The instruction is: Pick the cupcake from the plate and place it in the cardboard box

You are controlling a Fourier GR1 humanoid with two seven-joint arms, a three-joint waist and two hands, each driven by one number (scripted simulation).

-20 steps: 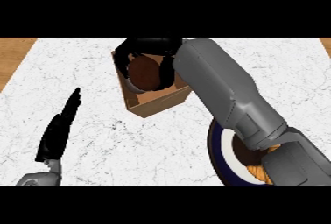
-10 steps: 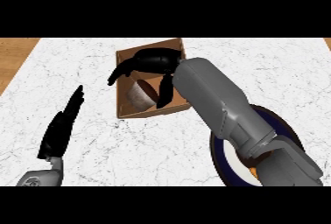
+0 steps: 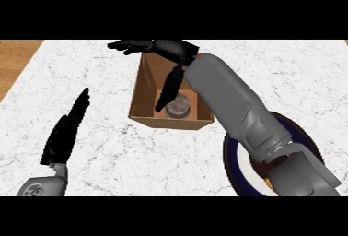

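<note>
The cardboard box stands open at the upper middle of the marble counter. The cupcake sits inside it, near its front wall. My right hand hovers over the box's far end, open, fingers spread, holding nothing; one finger points down into the box beside the cupcake. The dark-rimmed plate lies at the lower right, mostly hidden under my right forearm. My left hand rests open at the lower left, fingers straight, well away from the box.
A strip of wooden surface borders the counter at the upper left. Bare marble stretches between my left hand and the plate.
My right hand has opened and lifted off toward the box's far end. The cupcake now sits uncovered inside the box. The left hand has stayed put.
</note>
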